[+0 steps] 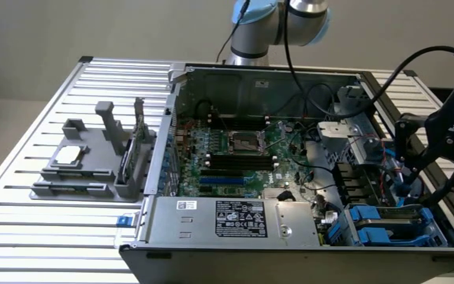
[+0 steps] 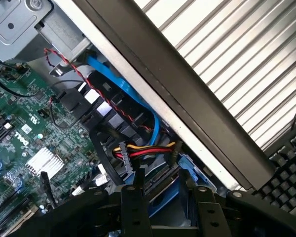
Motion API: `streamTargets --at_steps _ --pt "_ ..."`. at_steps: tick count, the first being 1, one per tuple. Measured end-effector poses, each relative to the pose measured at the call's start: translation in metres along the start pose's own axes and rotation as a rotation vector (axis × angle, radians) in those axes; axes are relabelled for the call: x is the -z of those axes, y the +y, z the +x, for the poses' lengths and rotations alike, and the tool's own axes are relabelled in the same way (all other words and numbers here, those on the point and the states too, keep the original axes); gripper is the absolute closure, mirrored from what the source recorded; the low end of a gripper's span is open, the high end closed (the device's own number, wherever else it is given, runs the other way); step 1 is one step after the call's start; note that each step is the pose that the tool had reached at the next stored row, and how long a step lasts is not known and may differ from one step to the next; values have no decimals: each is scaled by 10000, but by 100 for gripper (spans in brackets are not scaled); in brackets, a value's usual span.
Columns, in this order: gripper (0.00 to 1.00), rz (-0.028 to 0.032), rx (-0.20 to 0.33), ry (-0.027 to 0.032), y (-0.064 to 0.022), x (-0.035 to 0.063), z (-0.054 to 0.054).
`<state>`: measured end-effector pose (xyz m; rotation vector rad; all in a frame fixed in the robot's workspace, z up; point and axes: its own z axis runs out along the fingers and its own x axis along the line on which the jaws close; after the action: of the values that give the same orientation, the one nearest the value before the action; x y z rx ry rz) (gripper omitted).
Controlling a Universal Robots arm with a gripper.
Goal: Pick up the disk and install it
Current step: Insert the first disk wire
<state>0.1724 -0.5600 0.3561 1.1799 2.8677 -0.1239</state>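
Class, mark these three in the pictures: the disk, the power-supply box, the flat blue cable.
the disk (image 1: 389, 225), exterior view, middle of its top face.
the power-supply box (image 1: 241, 218), exterior view, on its label.
the flat blue cable (image 2: 122, 91), wrist view, about halfway along it.

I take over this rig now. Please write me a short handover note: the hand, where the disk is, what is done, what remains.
Hand: low inside the open computer case, in its near corner at the exterior view's right. Whether it grips anything cannot be judged.
Disk: in its blue carrier, in that same corner, right under the hand.
Done: the disk is already inside the case.
Left: full seating cannot be seen, so count the installation as unconfirmed.
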Motion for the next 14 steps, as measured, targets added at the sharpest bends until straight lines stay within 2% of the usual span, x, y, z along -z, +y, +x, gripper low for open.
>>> streamTargets --at_steps 10,14 --pt "59 51 -365 36 57 39 -69" --pt "59 83 -865 67 58 14 -69"
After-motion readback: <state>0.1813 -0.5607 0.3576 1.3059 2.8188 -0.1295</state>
